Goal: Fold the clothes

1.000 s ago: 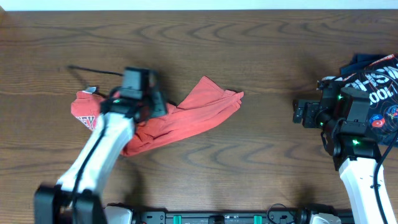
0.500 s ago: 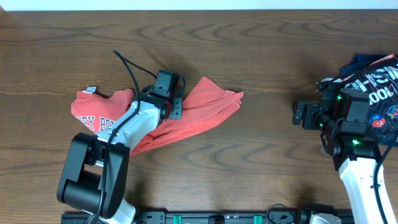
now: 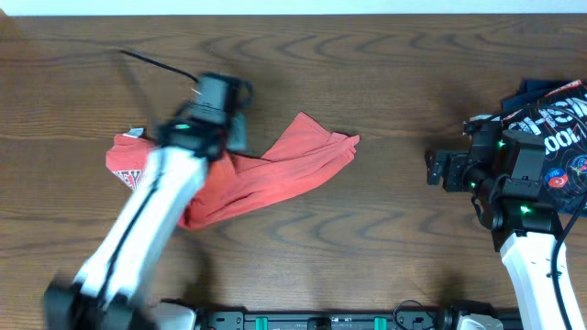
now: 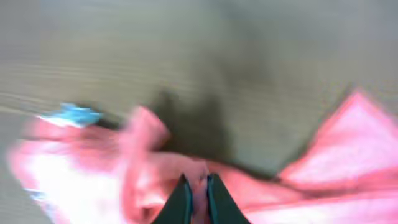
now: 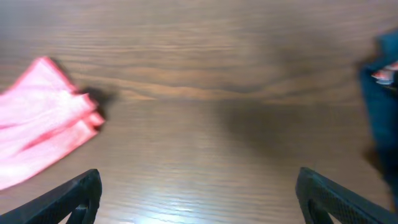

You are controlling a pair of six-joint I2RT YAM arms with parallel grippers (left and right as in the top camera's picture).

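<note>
The clothes, a red-orange T-shirt (image 3: 293,165), lie crumpled on the left half of the wooden table, with one end stretching right to a point. My left gripper (image 3: 229,142) is over the shirt's upper middle, the arm blurred by motion. In the left wrist view the left gripper (image 4: 198,186) is shut on a pinched fold of the red fabric (image 4: 348,143). My right gripper (image 3: 431,170) hovers open over bare wood far to the right. The right wrist view shows its wide-set fingers (image 5: 74,196) with nothing between them and the shirt's tip (image 5: 43,112) at the left.
A pile of dark navy garments (image 3: 550,119) with white lettering lies at the right edge behind the right arm, its edge also showing as dark cloth (image 5: 382,112). Bare wood (image 3: 394,110) separates the shirt from the right gripper.
The left gripper has shut on a fold of the shirt, and the left arm has risen over the shirt. The right arm has barely moved.
</note>
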